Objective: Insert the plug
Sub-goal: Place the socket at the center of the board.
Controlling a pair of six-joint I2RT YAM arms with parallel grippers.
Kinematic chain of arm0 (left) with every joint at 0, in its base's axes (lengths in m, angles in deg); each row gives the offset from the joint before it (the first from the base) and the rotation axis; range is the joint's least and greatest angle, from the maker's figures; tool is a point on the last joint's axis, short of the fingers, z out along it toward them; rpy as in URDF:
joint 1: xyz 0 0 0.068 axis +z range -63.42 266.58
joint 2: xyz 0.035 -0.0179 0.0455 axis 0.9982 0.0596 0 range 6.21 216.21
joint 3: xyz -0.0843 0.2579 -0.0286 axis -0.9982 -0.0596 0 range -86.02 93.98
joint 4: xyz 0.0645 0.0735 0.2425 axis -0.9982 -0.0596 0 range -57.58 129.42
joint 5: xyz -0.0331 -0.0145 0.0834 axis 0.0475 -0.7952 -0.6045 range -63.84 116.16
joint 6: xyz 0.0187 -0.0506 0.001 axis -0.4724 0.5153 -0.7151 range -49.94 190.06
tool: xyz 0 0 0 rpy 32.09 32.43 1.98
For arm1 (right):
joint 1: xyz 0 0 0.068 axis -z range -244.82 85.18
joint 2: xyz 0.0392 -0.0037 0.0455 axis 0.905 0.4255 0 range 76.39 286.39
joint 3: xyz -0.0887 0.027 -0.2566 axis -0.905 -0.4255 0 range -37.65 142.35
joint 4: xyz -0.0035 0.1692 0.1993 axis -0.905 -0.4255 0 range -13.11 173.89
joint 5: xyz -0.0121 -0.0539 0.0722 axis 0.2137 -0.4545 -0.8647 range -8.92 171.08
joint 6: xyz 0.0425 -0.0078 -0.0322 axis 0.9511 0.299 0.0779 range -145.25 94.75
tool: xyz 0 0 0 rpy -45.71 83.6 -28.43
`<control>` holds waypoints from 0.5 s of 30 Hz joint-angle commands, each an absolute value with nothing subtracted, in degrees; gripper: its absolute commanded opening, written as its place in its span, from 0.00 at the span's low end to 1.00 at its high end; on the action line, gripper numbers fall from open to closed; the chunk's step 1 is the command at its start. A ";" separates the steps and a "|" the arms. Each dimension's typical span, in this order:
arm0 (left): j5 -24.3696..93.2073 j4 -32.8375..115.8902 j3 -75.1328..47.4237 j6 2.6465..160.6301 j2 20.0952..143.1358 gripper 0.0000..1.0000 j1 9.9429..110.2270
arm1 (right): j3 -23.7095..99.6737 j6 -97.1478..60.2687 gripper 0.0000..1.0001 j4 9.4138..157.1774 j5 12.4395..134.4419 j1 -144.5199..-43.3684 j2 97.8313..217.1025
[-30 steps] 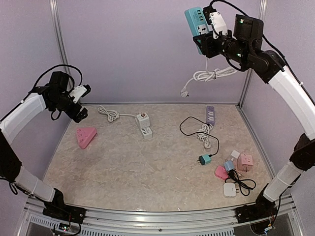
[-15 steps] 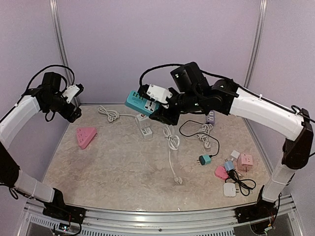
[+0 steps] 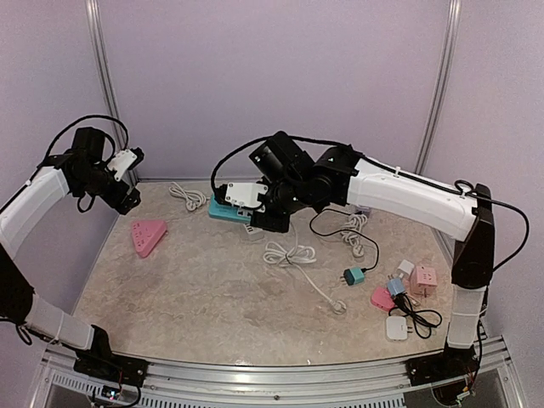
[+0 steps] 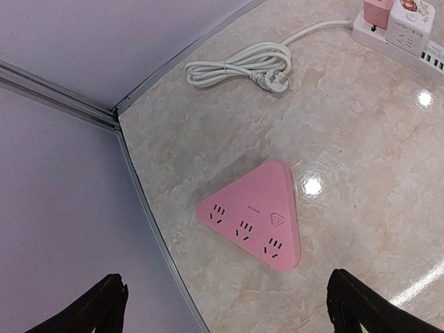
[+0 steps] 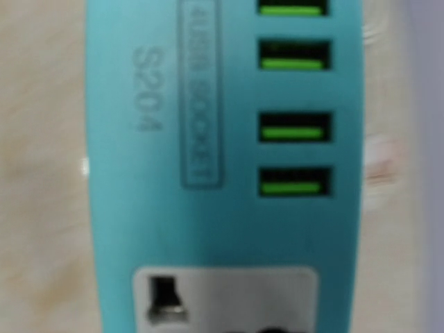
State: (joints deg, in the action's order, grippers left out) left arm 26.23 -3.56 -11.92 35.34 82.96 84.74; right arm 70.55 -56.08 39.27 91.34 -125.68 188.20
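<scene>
Right end effector [image 3: 255, 217] reaches across to the back middle of the counter [image 3: 212, 297] and pinches the teal power strip [image 3: 223, 208]. The wrist view shows nothing but the strip's face, with green-lit USB slots and one mains socket at the lower edge, so the fingers themselves are hidden. The strip is still held well above the counter surface; it does not rest there yet. Its white cord [image 3: 291, 253] trails toward the near side and ends in a loose plug [image 3: 338, 304].

Left end effector [image 4: 227, 295] hangs spread wide and empty over the pink triangular strip [image 4: 253, 215] at the far left.

By my reading, the step in hand is placing the socket strip, and no plug is gripped yet. Next, the strip needs to lie flat with its sockets up. One arm must then take a plug, perhaps the teal plug [image 3: 354, 274] near the right, and line its prongs up squarely before pressing in.
</scene>
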 commanded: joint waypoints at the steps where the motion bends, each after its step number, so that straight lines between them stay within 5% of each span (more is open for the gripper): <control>1: 27.38 -3.48 -13.19 35.61 81.59 0.99 85.39 | 82.44 -61.87 0.00 39.71 101.01 -121.69 189.91; 7: 28.06 -2.95 -14.56 35.69 79.95 0.99 86.12 | 79.98 -64.55 0.00 37.22 103.09 -126.83 193.78; 15: 28.09 -3.03 -15.19 35.59 79.71 0.99 86.19 | 74.27 -56.85 0.00 31.84 88.51 -135.15 202.88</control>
State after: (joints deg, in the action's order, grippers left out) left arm 27.31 -3.47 -13.99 35.36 80.58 85.70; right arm 75.60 -61.11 37.63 96.70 -131.89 198.58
